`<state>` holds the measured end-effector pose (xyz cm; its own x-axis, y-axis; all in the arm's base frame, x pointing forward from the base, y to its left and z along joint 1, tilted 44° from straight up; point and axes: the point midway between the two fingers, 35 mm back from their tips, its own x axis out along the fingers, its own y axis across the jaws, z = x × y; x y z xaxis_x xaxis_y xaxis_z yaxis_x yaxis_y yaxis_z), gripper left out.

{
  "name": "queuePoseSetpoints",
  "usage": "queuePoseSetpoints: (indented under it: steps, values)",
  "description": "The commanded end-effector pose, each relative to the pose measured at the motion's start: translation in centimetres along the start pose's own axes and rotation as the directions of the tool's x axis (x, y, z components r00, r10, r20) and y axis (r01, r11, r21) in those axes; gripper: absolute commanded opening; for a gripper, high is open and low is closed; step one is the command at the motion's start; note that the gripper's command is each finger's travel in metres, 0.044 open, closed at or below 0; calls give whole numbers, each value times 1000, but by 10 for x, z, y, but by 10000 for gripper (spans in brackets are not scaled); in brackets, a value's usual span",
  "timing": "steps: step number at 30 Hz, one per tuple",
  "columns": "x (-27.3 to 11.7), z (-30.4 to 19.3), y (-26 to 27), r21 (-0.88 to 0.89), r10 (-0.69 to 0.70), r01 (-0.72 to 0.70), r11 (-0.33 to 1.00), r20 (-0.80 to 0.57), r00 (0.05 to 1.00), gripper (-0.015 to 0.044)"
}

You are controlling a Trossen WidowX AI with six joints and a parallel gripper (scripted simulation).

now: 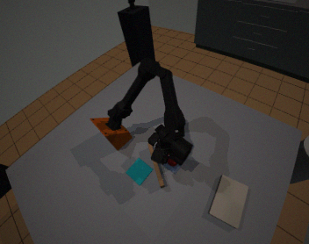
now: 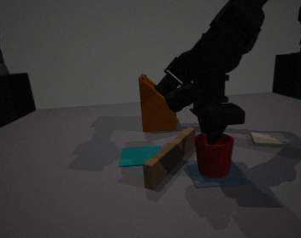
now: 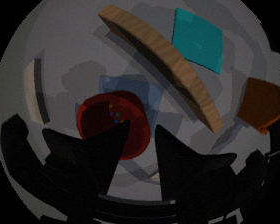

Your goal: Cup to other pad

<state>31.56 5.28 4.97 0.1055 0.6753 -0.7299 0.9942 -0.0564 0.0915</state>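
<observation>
Grey table (image 1: 71,206) (pads, plank, wedge, sheet)

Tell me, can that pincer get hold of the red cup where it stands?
Probably yes. The pincer hangs right over the cup, one finger dipping inside the rim, and nothing blocks it; the plank lies apart to the side. No grip on the wall shows yet.
</observation>
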Motion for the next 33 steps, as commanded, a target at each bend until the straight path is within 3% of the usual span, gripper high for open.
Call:
queuePoseSetpoints:
  steps: [1, 10, 12, 26, 33]
  values:
    - [6, 0, -1, 8, 0, 0, 1000, -5, 1000, 148]
    - [16, -1, -2, 8, 0, 0, 1000, -7, 1000, 148]
    - [14, -1, -1, 0, -2, 2, 1000, -3, 1000, 95]
    - [14, -1, -1, 0, -2, 2, 1000, -3, 1000, 2]
    - [6, 0, 0, 1, -2, 2, 1000, -1, 1000, 0]
